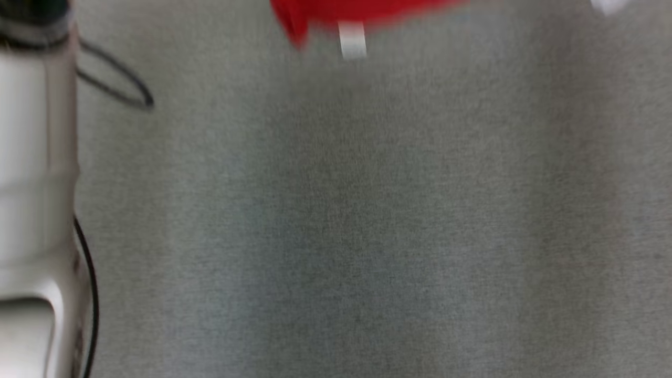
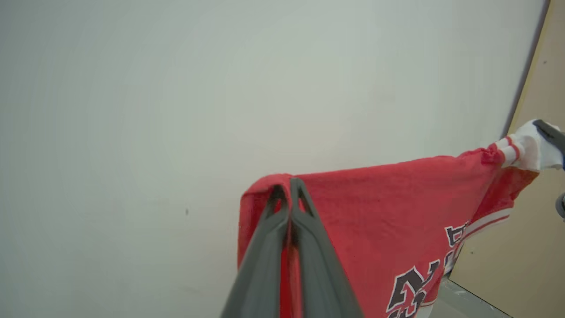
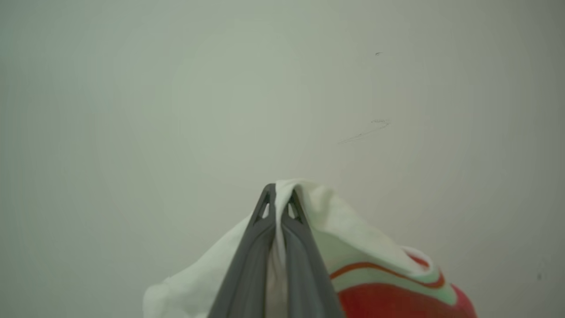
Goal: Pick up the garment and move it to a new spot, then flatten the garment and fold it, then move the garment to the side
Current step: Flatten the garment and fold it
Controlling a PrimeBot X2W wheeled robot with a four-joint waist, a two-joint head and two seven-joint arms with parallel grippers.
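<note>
The garment (image 2: 375, 207) is a red jersey with white striped sleeves and black-and-white lettering, held up in the air and stretched between both grippers. My left gripper (image 2: 289, 187) is shut on a red corner of it. My right gripper (image 3: 279, 192) is shut on white sleeve fabric, with the garment's (image 3: 384, 300) red part hanging below to the right. In the left wrist view the right gripper's dark finger (image 2: 549, 132) pinches the white sleeve at the far right. In the blurred head view the garment's (image 1: 357, 10) lower edge and a white tag (image 1: 352, 39) show at the top.
A grey fabric-covered surface (image 1: 367, 236) spreads below the head camera. My pale left forearm (image 1: 31, 184) and a black cable loop (image 1: 121, 84) sit at the left edge. A pale wall (image 2: 176, 110) and a beige panel (image 2: 529, 247) stand behind the garment.
</note>
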